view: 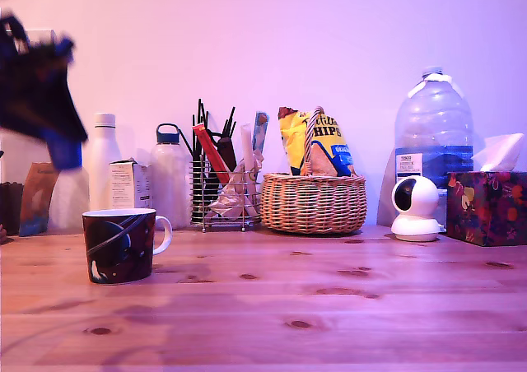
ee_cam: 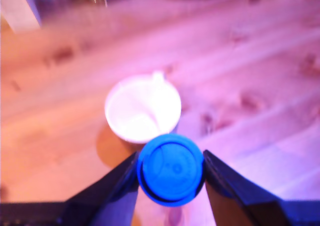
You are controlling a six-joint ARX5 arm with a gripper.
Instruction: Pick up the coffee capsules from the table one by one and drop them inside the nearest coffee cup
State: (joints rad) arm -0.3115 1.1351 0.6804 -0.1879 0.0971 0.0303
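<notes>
Partway through: blue capsule [ee_cam: 171,169] pinched in the pincer [ee_cam: 171,178] and held aloft above the desk [view: 329,306], close to the mug [view: 120,245], whose white inside looks empty, no drop yet; no other capsules visible

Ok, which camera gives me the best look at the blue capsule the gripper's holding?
The wrist view: the blue capsule fills the foreground, clamped between the gripper's two fingers, just short of the mug's white interior. In the exterior view the gripper is a dark blur and the capsule is just a blurred blue shape below it.
</notes>
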